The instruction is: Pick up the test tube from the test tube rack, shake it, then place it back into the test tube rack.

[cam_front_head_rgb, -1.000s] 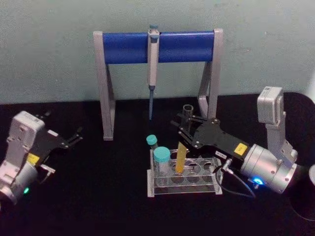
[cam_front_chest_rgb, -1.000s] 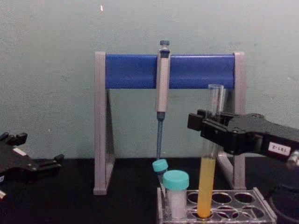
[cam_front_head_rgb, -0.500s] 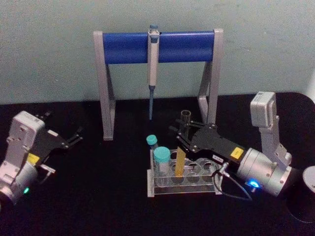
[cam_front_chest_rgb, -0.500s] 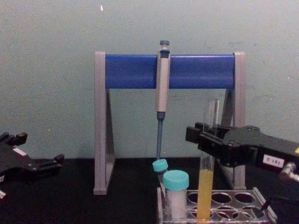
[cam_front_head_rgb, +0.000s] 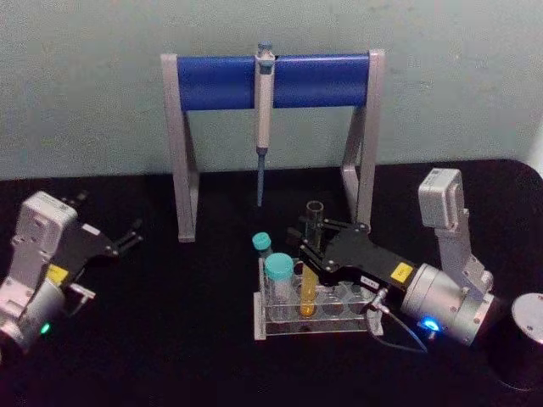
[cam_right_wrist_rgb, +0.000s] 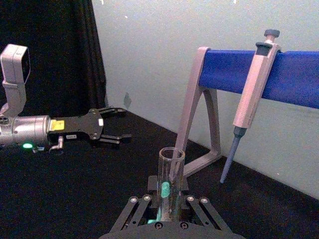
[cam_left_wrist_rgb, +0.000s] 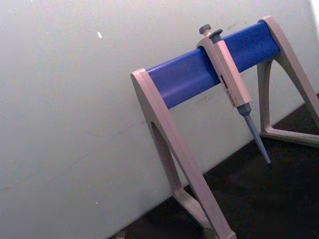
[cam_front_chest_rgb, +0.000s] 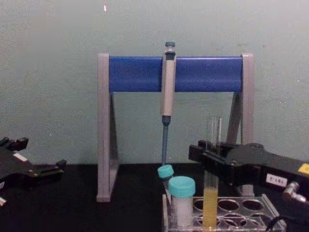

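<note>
While the left gripper (cam_front_head_rgb: 127,236) idles at the frame's left edge, fingers spread and empty, the test tube (cam_front_head_rgb: 310,271) stands at lower centre, its base down in the test tube rack (cam_front_head_rgb: 318,315), pinched by the right gripper (cam_front_head_rgb: 310,246); replacing seems underway, so next comes releasing

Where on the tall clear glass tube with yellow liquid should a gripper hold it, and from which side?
Grip the tall clear glass tube on its bare upper part, above the yellow liquid, coming level from the robot's right, as the right gripper does. It stands upright in the clear plastic rack, with teal-capped tubes crowding its left.
</note>
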`<action>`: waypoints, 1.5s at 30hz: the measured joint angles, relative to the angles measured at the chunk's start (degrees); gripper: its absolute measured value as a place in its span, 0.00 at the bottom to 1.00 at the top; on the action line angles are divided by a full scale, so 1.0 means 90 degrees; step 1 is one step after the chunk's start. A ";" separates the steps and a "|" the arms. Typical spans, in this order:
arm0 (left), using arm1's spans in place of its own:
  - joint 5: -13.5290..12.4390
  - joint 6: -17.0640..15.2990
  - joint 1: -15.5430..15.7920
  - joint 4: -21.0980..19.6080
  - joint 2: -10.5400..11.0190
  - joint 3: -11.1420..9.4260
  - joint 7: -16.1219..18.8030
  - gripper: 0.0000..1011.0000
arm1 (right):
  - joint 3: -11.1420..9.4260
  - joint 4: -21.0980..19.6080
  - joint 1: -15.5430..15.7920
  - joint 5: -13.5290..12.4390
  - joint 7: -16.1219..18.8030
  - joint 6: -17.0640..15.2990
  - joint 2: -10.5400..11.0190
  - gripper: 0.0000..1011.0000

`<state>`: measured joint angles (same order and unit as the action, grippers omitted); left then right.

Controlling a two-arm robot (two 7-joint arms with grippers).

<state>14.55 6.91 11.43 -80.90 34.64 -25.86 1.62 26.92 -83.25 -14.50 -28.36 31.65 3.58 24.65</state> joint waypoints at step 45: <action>0.0000 0.0000 0.0000 0.0000 0.0000 0.0000 0.0000 0.99 | -0.0032 0.0253 0.0064 0.0079 -0.0080 0.0002 -0.0189 0.32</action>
<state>14.55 6.91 11.43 -80.90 34.64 -25.86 1.62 26.62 -80.97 -13.93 -27.65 30.92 3.60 22.95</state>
